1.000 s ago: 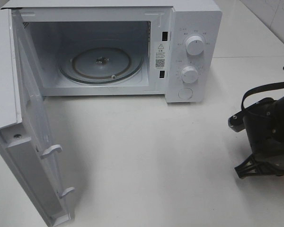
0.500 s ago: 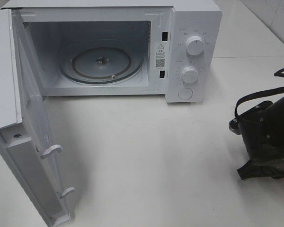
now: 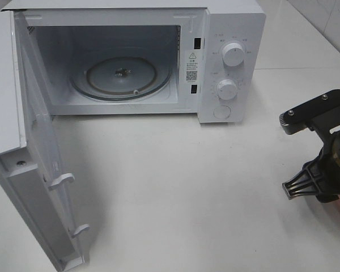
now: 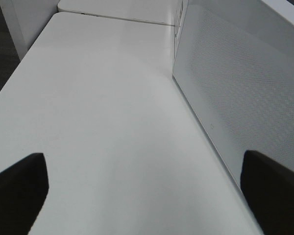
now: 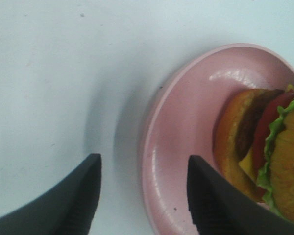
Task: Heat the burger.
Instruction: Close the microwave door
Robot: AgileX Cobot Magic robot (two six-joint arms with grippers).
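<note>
Right gripper (image 5: 142,196) jaws apart astride plate rim (image 5: 152,147); burger (image 5: 264,152) lies right of them in frame; left gripper (image 4: 147,188) jaws apart.

A white microwave (image 3: 130,56) stands at the back of the white counter (image 3: 175,187), its door (image 3: 28,153) swung wide open to the left. Inside lies a round glass turntable (image 3: 122,76). Two white dials (image 3: 233,54) sit one above the other on the right-hand panel, a round button (image 3: 222,111) below them. A round pink plate (image 5: 186,132) rests on the counter at the right edge.
</note>
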